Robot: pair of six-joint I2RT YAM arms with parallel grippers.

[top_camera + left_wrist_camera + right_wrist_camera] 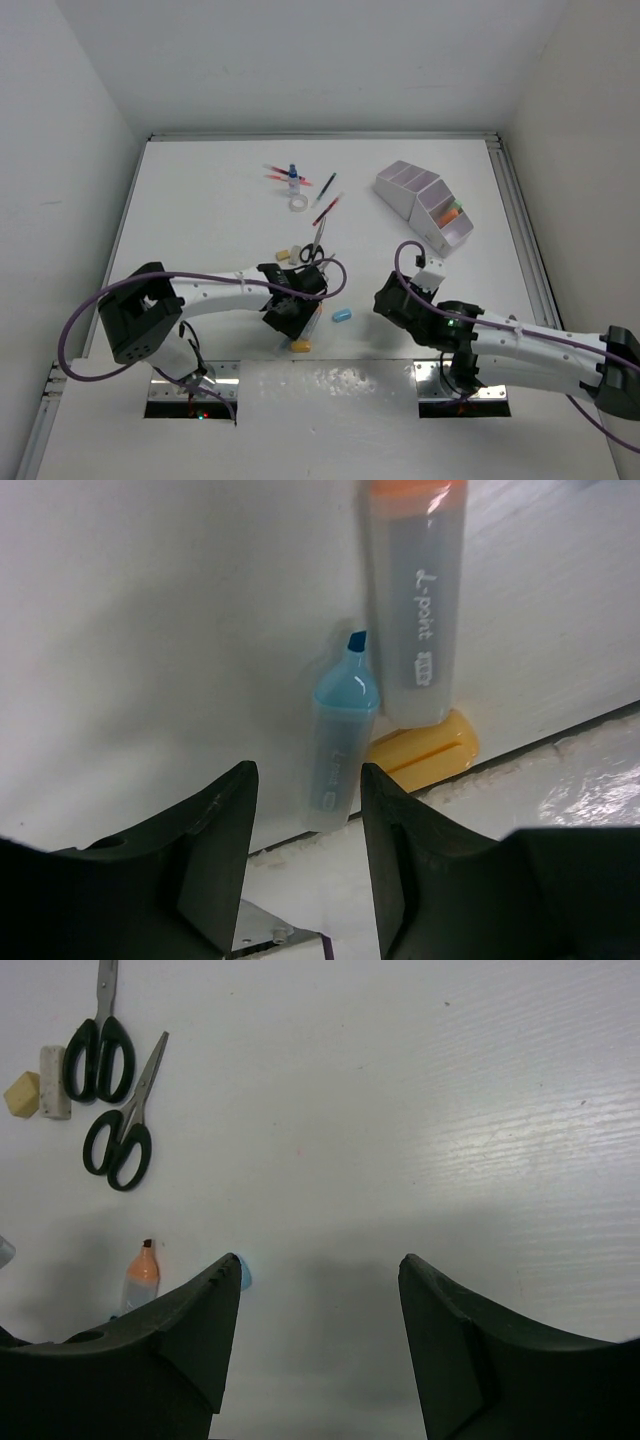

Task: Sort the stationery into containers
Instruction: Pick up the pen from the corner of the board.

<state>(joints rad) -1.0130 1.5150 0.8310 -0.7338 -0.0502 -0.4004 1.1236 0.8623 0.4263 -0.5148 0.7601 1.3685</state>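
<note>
My left gripper [291, 312] is open low over the table's near edge. In the left wrist view its jaws [305, 780] stand apart just short of a small uncapped blue highlighter [338, 748], with a clear orange-ended marker [415, 600] and a yellow cap [425, 752] beside it. My right gripper [393, 300] is open and empty [318, 1265]. A blue capsule [342, 315] lies between the arms and peeks past my right gripper's left finger [244, 1275]. The white organiser [424, 204] stands at the far right and holds an orange item.
Two black-handled scissors [100, 1035] [122, 1130], a white eraser [54, 1082] and a yellow one [21, 1093] lie mid-table. An orange highlighter [141, 1275] lies nearer. Red pens [327, 210], a tape ring [298, 203] and a blue-capped bottle [293, 177] lie further back.
</note>
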